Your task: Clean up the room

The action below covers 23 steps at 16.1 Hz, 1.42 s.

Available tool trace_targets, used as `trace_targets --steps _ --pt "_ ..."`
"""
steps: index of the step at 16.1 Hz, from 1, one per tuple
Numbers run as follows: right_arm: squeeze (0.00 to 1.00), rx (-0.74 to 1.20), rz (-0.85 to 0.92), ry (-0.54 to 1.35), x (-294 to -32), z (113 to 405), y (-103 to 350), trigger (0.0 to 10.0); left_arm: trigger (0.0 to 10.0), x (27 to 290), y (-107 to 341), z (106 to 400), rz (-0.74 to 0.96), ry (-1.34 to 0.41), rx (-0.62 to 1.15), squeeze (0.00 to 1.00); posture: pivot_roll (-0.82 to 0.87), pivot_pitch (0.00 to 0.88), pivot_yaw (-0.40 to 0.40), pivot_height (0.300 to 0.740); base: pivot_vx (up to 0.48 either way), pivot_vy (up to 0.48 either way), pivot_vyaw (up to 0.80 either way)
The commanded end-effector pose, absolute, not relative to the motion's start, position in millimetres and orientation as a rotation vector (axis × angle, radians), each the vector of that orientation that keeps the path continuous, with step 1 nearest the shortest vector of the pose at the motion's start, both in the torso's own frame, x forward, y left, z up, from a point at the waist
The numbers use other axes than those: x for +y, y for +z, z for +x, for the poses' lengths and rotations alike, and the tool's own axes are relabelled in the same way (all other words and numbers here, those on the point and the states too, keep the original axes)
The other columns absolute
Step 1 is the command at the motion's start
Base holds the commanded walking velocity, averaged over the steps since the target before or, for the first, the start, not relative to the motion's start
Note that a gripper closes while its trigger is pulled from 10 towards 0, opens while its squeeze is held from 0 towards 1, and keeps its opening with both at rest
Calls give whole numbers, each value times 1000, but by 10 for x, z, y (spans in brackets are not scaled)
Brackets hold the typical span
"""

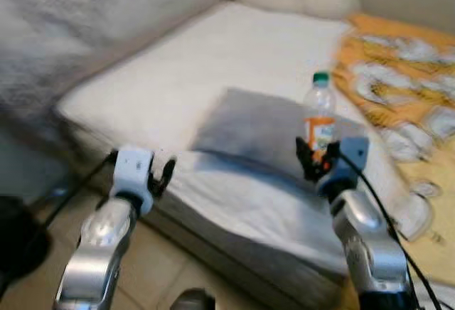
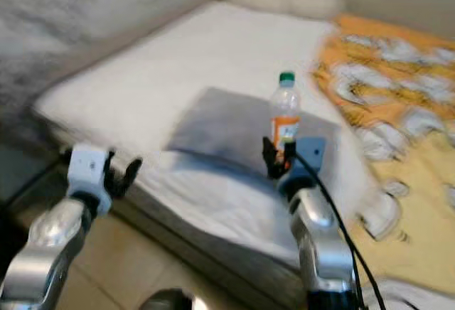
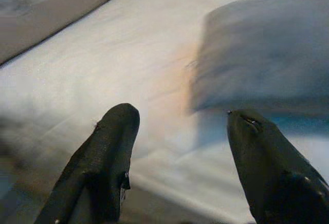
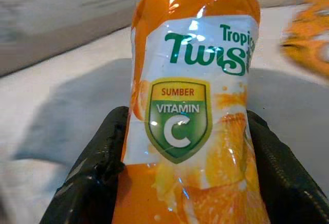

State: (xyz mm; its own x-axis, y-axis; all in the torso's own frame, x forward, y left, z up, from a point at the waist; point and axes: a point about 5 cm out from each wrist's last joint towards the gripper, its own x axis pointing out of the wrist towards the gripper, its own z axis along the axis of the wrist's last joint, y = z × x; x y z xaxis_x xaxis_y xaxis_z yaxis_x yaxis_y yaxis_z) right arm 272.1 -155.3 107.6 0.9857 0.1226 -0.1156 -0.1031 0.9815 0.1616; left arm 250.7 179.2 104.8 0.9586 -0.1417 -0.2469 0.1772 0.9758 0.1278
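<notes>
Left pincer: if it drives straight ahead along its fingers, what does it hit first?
Probably the white mattress: the open left pincer points at its surface just past the near edge. The grey pillow lies beyond, off to one side. Blur makes depth uncertain.

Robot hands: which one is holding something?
The right hand is. Its black fingers squeeze the orange drink bottle, upright above the grey pillow. The left hand is open, with nothing in it.
</notes>
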Motion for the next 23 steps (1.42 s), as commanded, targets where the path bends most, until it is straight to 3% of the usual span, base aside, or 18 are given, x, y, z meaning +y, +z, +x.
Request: trace_targets --steps 1,6,10,23 --pt "0 133 175 117 -1528 2715 1091 10000 10000 1798 1083 2542 144 -145 251 0 67 0 18 740 0 0 800" --pt "0 215 291 180 -1430 2784 1045 10000 10000 1772 1135 2659 181 -150 202 0 78 0 30 740 0 0 800" --pt "0 248 261 245 -1349 2788 1028 10000 10000 1761 1177 2712 178 -159 170 0 80 0 31 740 0 0 800" --pt "0 309 209 300 -1319 2797 993 10000 10000 1773 1168 2716 140 -181 183 0 73 0 40 740 297 0 800"
